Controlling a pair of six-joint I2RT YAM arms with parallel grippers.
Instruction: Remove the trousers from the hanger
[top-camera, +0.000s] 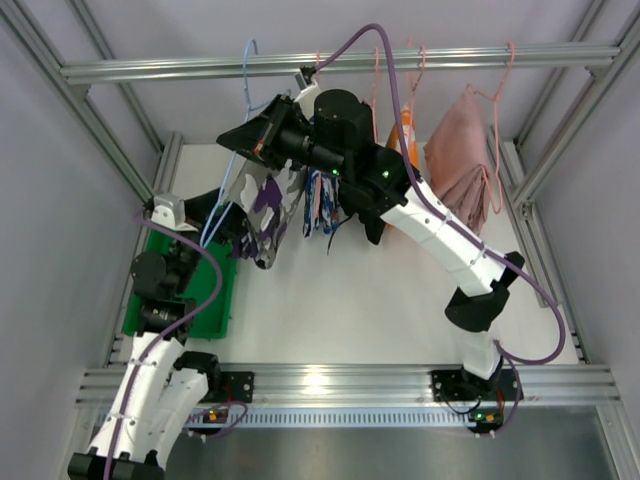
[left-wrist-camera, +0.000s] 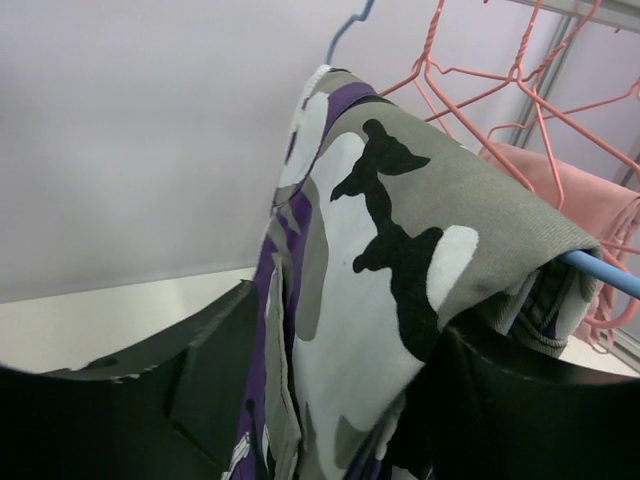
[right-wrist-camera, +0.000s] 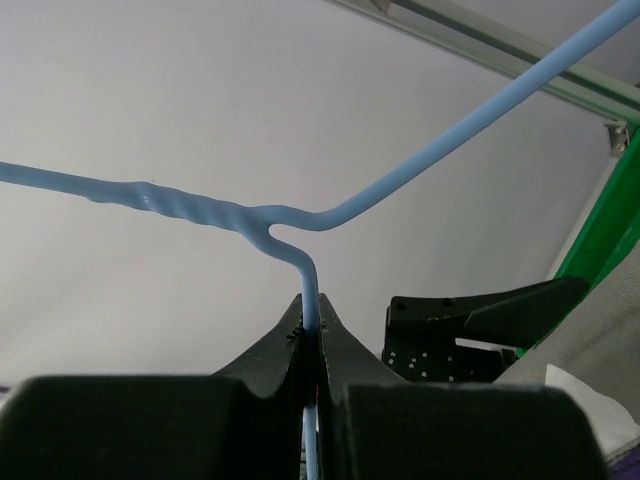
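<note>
The purple, white and dark camouflage trousers (top-camera: 268, 208) hang folded over the lower bar of the light-blue wire hanger (top-camera: 238, 150), whose hook sits on the top rail. My right gripper (top-camera: 258, 135) is shut on the hanger wire just below its twisted neck; in the right wrist view the wire (right-wrist-camera: 310, 270) runs straight down between the closed jaws of that gripper (right-wrist-camera: 311, 322). My left gripper (left-wrist-camera: 340, 385) is open with the trousers (left-wrist-camera: 380, 240) filling the gap between its black fingers (left-wrist-camera: 215, 375). The blue bar (left-wrist-camera: 605, 275) pokes out of the fold at the right.
Pink hangers (top-camera: 415, 60) hang on the rail (top-camera: 150, 70), one carrying a pink garment (top-camera: 462, 150). A blue-and-white patterned garment (top-camera: 322, 205) hangs just right of the trousers. A green bin (top-camera: 200, 305) lies under my left arm. Frame posts stand at both sides.
</note>
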